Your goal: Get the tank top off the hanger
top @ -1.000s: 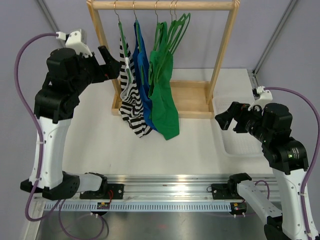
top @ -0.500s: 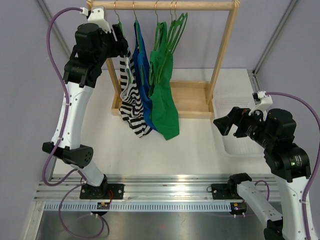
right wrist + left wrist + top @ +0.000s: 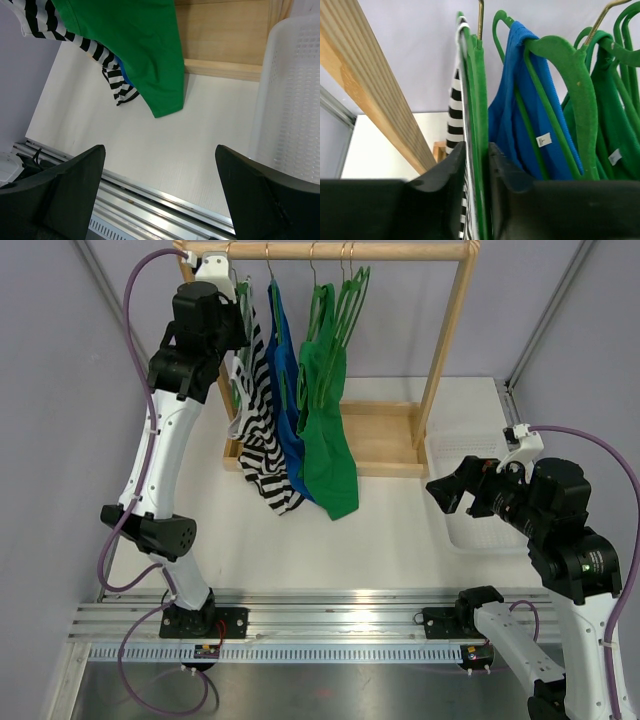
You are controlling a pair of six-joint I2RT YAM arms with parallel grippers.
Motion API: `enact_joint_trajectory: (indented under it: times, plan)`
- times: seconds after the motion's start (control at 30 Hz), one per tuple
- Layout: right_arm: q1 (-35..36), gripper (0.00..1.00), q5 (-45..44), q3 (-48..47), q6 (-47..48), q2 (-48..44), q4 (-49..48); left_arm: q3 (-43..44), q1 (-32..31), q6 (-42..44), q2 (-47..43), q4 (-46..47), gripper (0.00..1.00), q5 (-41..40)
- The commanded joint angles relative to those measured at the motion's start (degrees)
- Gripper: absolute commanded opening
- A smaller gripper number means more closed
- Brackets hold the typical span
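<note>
The wooden rack (image 3: 447, 340) is carrying the black-and-white striped tank top (image 3: 262, 430) at its left end, long axis vertical, hem down. My left gripper (image 3: 476, 150) is clamping its green plastic hanger (image 3: 476, 100). My right gripper (image 3: 160, 150) is gaping near the white perforated basket (image 3: 295, 100).

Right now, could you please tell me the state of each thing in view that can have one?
Striped top: on hanger, not yet removed.
Left gripper: shut on that hanger.
Right gripper: open, empty.
Blue top: hung.
Green top: hung.
Spare hangers: hung, bare.
Basket: upright, no clothes visible inside.
</note>
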State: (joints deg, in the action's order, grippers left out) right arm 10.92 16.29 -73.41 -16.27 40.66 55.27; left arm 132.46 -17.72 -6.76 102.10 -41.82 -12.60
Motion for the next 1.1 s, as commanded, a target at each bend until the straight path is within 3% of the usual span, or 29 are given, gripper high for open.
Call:
enact_joint_trajectory:
  times: [0.0,0.07,0.2,0.77,1.07]
  plan:
    - [0.16,0.99,1.99,0.28,0.01,-0.06,-1.39,3.59,-0.21,1.67,-0.15,2.54,0.21,-2.87]
    - [0.07,0.99,1.99,0.28,0.1,0.03,-1.3,4.12,-0.21,1.49,-0.15,2.54,0.1,-3.04]
    - [0.16,0.99,2.07,0.28,0.01,0.12,-1.56,5.52,-0.48,1.14,-0.59,2.19,0.0,-3.39]
    - [0.16,0.99,3.66,1.07,-1.13,0.03,-3.32,2.01,-1.53,-1.05,-10.26,4.21,0.0,-4.27]
    - [0.16,0.99,6.11,0.55,-1.3,0.2,-4.99,-9.32,-1.53,-5.97,-20.71,-0.35,0.0,-1.9]
